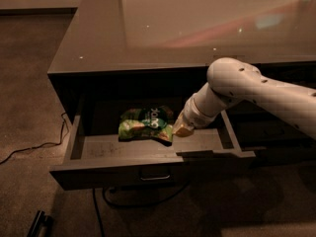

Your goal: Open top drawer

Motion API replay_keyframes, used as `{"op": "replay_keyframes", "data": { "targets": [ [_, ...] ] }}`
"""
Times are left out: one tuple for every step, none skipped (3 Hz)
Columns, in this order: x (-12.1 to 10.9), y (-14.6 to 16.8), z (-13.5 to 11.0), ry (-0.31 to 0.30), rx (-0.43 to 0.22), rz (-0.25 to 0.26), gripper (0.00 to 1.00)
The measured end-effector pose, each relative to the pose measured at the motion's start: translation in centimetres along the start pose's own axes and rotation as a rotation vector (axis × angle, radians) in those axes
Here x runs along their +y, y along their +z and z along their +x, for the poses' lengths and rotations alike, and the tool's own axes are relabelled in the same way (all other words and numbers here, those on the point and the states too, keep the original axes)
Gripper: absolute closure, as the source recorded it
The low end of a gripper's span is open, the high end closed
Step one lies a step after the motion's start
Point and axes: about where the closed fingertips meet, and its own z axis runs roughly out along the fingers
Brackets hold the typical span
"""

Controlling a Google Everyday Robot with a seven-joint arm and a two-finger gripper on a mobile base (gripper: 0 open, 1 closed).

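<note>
The top drawer [98, 171] stands pulled out from under the glossy counter, its grey inner floor showing. Its small metal loop handle [155, 176] sits at the centre of the dark flat front. A green snack bag [143, 125] lies on the drawer floor near the back. My gripper [181, 129] reaches down into the drawer from the right on the white arm [256, 90], right beside the bag's right edge and above the drawer floor.
The glossy countertop [148, 28] overhangs the drawer. Dark drawers of the neighbouring stack [276, 132] lie to the right. A black cable [29, 147] trails over the carpet at left, and more cable hangs under the drawer. A dark object [39, 223] lies at bottom left.
</note>
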Motion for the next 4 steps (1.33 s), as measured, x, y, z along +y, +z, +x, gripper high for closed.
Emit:
{"op": "replay_keyframes", "data": {
  "targets": [
    [-0.3,1.9,0.7,0.004,0.019,-0.034,1.0],
    [0.1,3.1,1.7,0.014,0.032,-0.061,1.0],
    [1.5,3.1,2.7,0.039,0.037,-0.084,1.0],
    [3.5,2.8,3.5,0.045,0.052,-0.093,1.0]
  ]
}}
